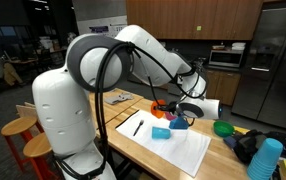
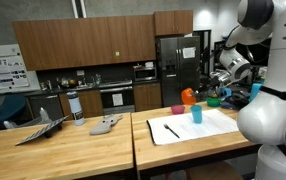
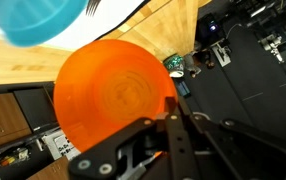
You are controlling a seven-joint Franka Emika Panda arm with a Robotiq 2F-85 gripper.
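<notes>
Pincer [image 3: 173, 116] clamped together on the thin rim of a smooth, round orange bowl [image 3: 111, 98] over the wooden bench [image 3: 169, 28].

Illumination: even, moderately bright ceiling light in both exterior views. The white sheet [image 1: 178, 150] just beside the orange bowl [image 1: 161, 105] is the brightest surface and carries soft, short shadows. Behind the bowl the room is dimmer. Both exterior views are low in detail. Wrist view: the bowl [image 3: 113, 100] is close and soft-focused; the blue cup [image 3: 43, 20] above it is blurred.
</notes>
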